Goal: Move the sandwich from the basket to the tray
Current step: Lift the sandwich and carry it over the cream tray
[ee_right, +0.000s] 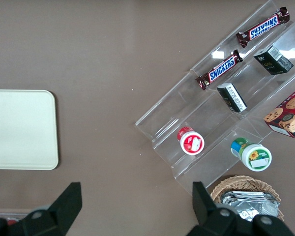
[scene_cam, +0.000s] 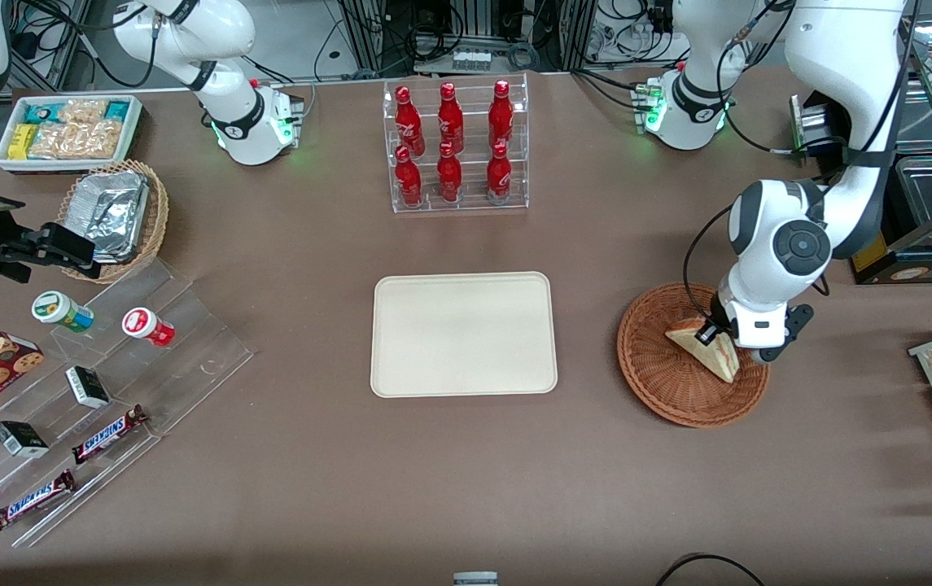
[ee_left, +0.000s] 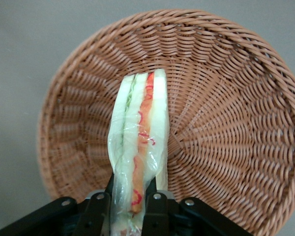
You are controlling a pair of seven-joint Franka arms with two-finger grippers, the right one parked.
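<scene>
The sandwich (scene_cam: 706, 347) is a plastic-wrapped wedge of white bread with red-orange and green filling (ee_left: 137, 142). It stands on edge over the reddish-brown woven basket (scene_cam: 661, 382), seen from above in the left wrist view (ee_left: 226, 113). My left gripper (scene_cam: 718, 332) is shut on the sandwich, its two black fingers (ee_left: 99, 206) pressing the wrap from both sides. Whether the sandwich still touches the basket floor is unclear. The cream tray (scene_cam: 463, 334) lies empty at the table's middle, toward the parked arm from the basket, and shows in the right wrist view (ee_right: 19, 129) too.
A clear rack of red bottles (scene_cam: 455, 146) stands farther from the front camera than the tray. Toward the parked arm's end are a tiered acrylic stand with snacks (scene_cam: 91, 391), a tan basket of foil containers (scene_cam: 111, 212) and a white box of snack packets (scene_cam: 67, 130).
</scene>
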